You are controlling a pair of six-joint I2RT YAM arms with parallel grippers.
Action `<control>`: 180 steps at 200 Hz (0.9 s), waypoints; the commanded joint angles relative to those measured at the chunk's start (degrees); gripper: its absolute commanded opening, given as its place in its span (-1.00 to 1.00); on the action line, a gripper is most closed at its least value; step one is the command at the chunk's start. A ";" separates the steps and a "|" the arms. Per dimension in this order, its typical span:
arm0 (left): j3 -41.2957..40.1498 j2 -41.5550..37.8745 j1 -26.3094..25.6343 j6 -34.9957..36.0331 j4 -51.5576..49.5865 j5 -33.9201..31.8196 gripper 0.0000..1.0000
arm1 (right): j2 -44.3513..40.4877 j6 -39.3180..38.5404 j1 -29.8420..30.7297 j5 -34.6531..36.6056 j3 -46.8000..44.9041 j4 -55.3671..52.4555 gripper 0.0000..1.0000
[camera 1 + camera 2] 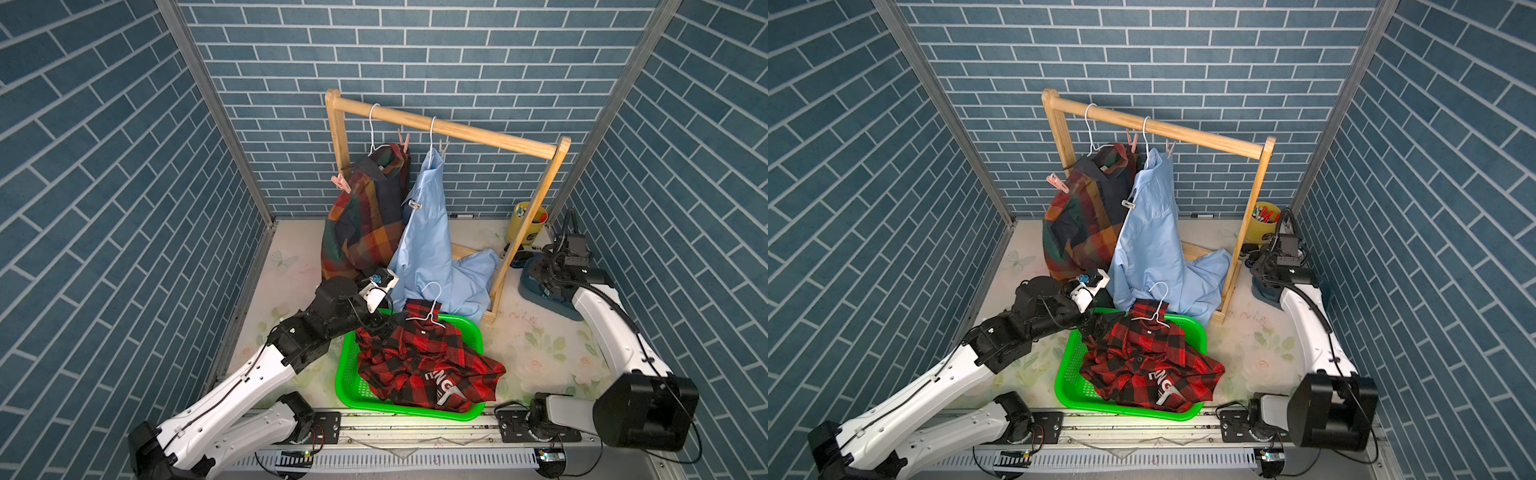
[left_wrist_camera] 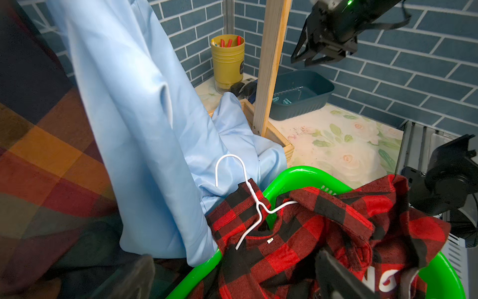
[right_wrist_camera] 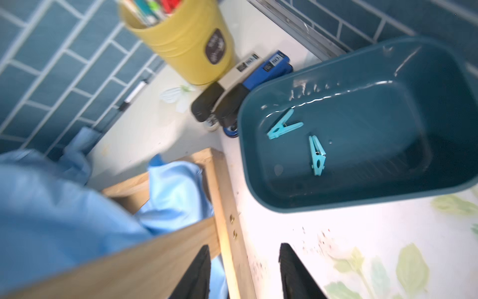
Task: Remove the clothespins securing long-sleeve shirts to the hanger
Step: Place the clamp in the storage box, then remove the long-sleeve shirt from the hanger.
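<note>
Left end effector [image 2: 232, 256] — fingers [image 2: 336, 274] blurred, cut off — beside red-check shirt [image 2: 297, 248].

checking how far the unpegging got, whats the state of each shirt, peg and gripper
plaid shirt: hanging on wooden rack, pink clothespins clipped on
light blue shirt: hanging on wooden rack, pale clothespins clipped on
red-and-black check shirt: off rack, heaped in green basket, on its hanger
teal clothespins: two, loose in blue tub
left gripper: open over green basket
right gripper: open, empty
</note>
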 commanded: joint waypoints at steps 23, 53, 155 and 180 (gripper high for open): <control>-3.17 4.23 -2.98 6.19 3.13 0.21 0.99 | -7.60 -4.38 7.26 1.14 -1.63 -10.30 -0.20; 1.95 11.69 -5.94 8.47 -2.05 6.51 0.96 | -13.86 -8.05 10.18 -7.62 -4.33 -10.84 -0.30; 18.06 35.84 0.07 9.78 -7.81 28.19 0.34 | -25.96 -8.55 12.81 -20.68 -14.47 -11.26 -0.50; 19.02 37.64 1.71 11.23 -10.29 28.55 0.25 | -25.11 -9.21 12.81 -21.86 -13.57 -12.02 -0.52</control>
